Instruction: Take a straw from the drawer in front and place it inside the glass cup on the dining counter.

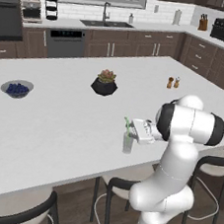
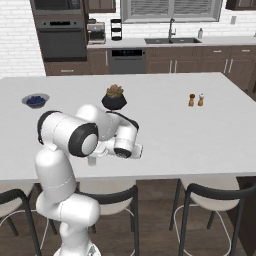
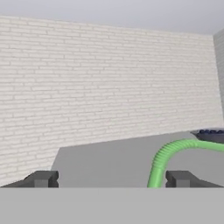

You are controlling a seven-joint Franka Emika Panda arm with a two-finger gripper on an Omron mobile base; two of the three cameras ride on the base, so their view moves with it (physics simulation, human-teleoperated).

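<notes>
We see the pincer (image 3: 112, 179) spread wide, released, its two dark fingertips (image 3: 43, 178) well apart and touching nothing. Between them, nearer the right tip, rises the ribbed bright green straw (image 3: 162, 159), bent over at its top. In the left base view that straw stands in the small clear glass cup (image 1: 127, 142) just in front of the pincer, on the broad flat white dining counter (image 1: 58, 122). Beyond the pincer sit a dark potted plant (image 1: 104, 83) and a grey bowl of blueberries (image 1: 17, 88). A white brick wall (image 3: 109, 83) closes the room.
</notes>
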